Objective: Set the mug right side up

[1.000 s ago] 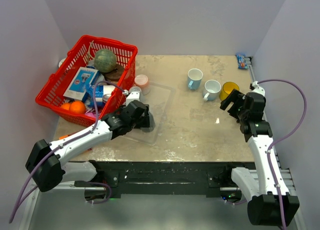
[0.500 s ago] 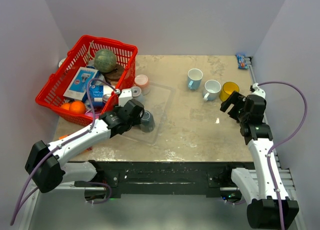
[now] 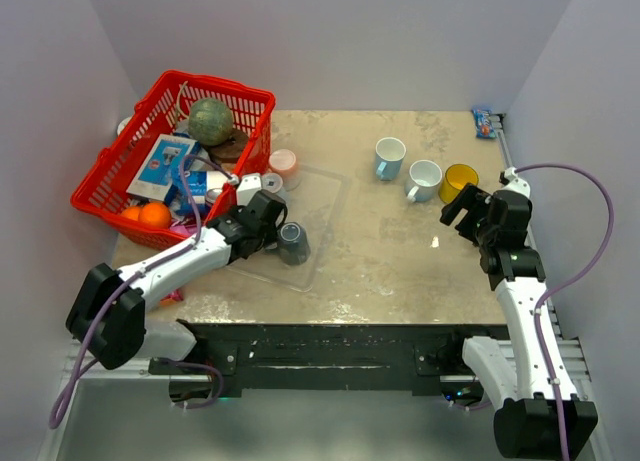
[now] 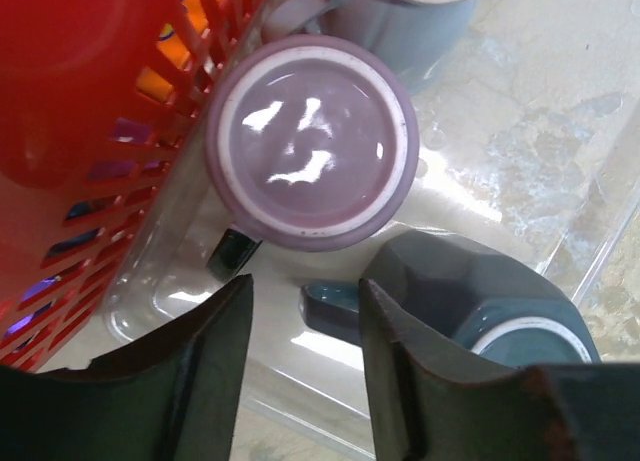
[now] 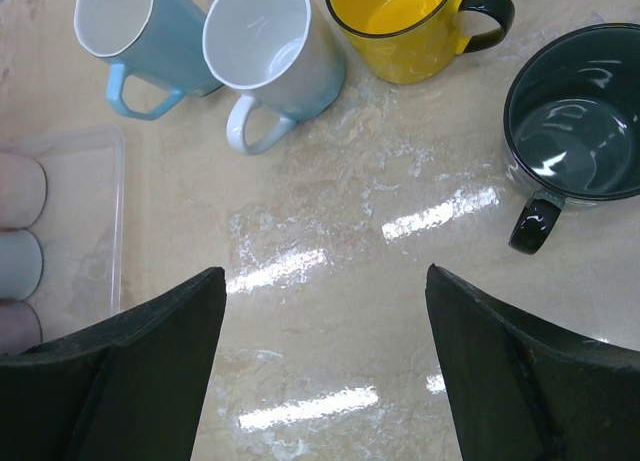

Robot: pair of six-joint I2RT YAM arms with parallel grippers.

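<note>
The red basket [image 3: 262, 131] hems the clear tray [image 3: 325, 206] on its left, a purple mug [image 4: 312, 141] and dark mug [image 4: 470, 291] crowd inside it, and bare table [image 3: 390, 251] lies open rightward.

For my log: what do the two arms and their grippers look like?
The left arm and right arm have white shells with black joints and bases, each trailing a purple cable. The left gripper and right gripper have dark, blunt fingers with scuffed edges.
</note>
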